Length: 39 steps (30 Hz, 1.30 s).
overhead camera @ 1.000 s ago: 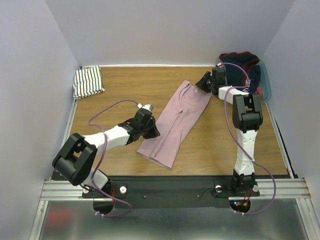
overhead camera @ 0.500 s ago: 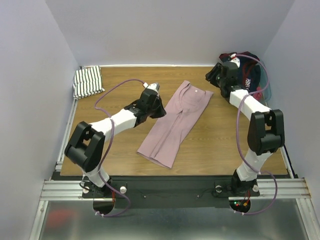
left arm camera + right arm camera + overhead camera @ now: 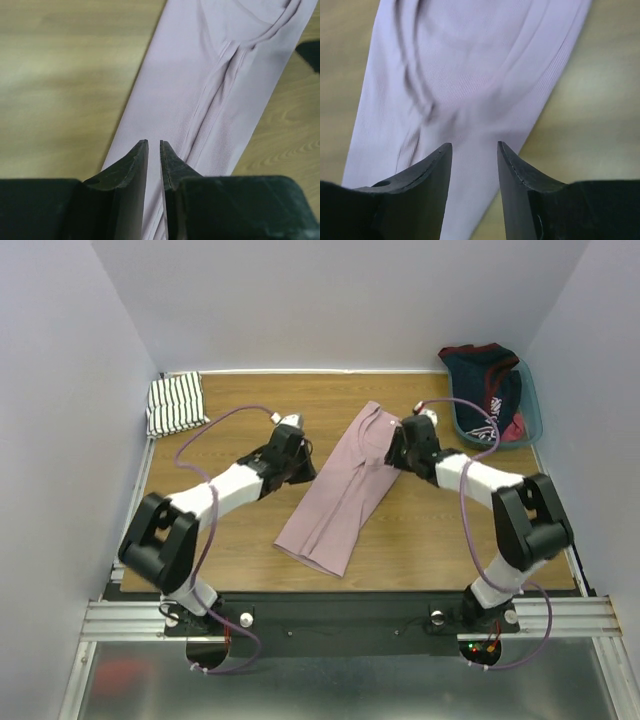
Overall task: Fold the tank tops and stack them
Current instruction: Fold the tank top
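Hovering over pink top [image 3: 345, 490]: left hand [image 3: 154, 144] barely parted, right hand [image 3: 474, 145] half-open, both empty.

I'm looking down on a wood-grain table [image 3: 250, 540] boxed in by plain pale lavender walls: a back wall [image 3: 340, 300], a left wall [image 3: 60, 440] and a right wall [image 3: 600, 390]. An aluminium rail [image 3: 130, 618] runs along its near edge. The light falls soft and even.
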### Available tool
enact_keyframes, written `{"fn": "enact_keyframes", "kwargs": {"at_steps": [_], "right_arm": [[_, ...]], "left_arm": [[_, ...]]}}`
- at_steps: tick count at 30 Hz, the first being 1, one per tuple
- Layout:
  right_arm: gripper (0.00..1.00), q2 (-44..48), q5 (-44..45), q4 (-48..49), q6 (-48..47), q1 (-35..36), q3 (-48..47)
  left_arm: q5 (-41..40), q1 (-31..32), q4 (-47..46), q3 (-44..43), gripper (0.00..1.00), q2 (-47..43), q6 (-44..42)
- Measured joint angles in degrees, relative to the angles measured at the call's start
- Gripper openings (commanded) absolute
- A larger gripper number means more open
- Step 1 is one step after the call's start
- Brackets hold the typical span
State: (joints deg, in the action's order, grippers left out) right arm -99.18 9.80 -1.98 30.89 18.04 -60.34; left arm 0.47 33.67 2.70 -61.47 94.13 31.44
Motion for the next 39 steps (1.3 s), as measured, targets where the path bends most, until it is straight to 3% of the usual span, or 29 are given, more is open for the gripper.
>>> {"fn": "enact_keyframes", "kwargs": {"at_steps": [3,4,8,12,13,14,18,29,39], "right_arm": [[0.45,7.78,1.44,-1.57,0.72,6.54,6.43],[0.45,16.13,2.21,-2.69,1.64,12.98,10.86],[0.45,24.48,7.34,-4.48,4.22,25.53,14.78],[0.46,26.38,10.12,-8.04,6.29,41.68,16.37],[0.47,26.36,10.78,-9.20,6.78,45.31,16.70],[0.48,26.36,11.43,-10.01,7.06,47.32,16.94],[0.52,25.05,14.10,-13.55,7.48,54.07,16.90],[0.61,13.31,16.35,-18.47,0.44,64.22,10.47],[0.61,10.99,16.81,-20.41,-5.31,65.31,8.31]], "left_arm": [[-1.55,0.00,0.13,8.68,0.27,-9.66,3.21],[-2.91,-0.02,0.59,16.28,0.27,-18.95,6.64],[-4.42,-0.02,-0.85,28.30,0.30,-31.36,14.82],[-7.06,-0.02,6.62,37.90,0.36,-44.46,25.09],[-7.98,0.00,8.44,38.93,0.42,-46.56,27.50],[-8.59,0.00,9.88,39.54,0.56,-48.04,29.35],[-10.88,0.00,14.93,40.89,0.56,-55.10,36.70],[-11.56,0.00,17.66,42.38,0.52,-52.89,44.72],[-11.17,0.00,17.68,42.36,0.52,-47.34,45.31]]}}
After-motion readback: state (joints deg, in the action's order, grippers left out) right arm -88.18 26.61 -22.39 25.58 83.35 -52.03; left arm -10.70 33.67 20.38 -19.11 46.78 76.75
